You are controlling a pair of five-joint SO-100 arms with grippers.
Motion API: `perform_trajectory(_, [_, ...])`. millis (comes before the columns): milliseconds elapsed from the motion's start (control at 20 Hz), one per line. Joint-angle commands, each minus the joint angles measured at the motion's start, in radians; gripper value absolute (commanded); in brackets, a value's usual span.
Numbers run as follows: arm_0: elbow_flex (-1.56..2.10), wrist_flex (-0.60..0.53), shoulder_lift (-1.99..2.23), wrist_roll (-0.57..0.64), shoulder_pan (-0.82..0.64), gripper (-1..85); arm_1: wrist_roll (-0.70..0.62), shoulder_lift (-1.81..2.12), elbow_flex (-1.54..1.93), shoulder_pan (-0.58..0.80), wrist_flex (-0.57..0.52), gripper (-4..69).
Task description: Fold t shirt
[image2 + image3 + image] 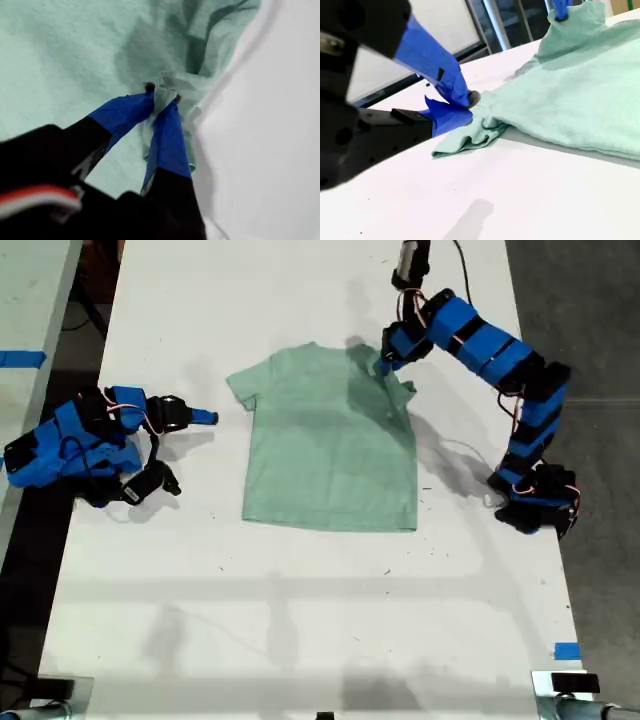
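T shirt (330,450) — spread on table (300,640) | my first claw (162,96) — pinching it

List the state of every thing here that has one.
t shirt: spread flat on the table, one sleeve pinched up, the other rumpled.
my first gripper: shut on the t shirt's sleeve.
my second gripper: shut, empty, beside the rumpled sleeve.

A lab or workshop: a bare white table (300,620) marked with blue tape (566,651), on a grey floor (590,300).
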Motion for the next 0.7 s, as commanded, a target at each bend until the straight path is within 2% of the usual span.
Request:
perform_trajectory(0, [0.038,0.000,0.006,0.005,0.017,-0.1,0.026,0.064,-0.072,-0.120,-0.084,0.5])
perform_trajectory(200, [0.038,0.000,0.006,0.005,0.017,-0.1,0.031,-0.015,-0.063,-0.273,-0.199,0.5])
perform_trajectory(400, [0.038,0.000,0.006,0.005,0.017,-0.1,0.055,-0.051,-0.063,-0.356,-0.230,1.7])
perform_trajectory(450, [0.038,0.000,0.006,0.005,0.017,-0.1,0.052,-0.051,-0.067,-0.360,-0.224,9.9])
perform_trajectory(500, [0.038,0.000,0.006,0.005,0.017,-0.1,0.049,-0.038,-0.081,-0.357,-0.201,28.7])
perform_trajectory(600, [0.038,0.000,0.006,0.005,0.017,-0.1,0.043,0.034,-0.087,-0.325,-0.160,38.3])
perform_trajectory(650, [0.038,0.000,0.006,0.005,0.017,-0.1,0.032,0.080,-0.087,-0.304,-0.133,38.8])
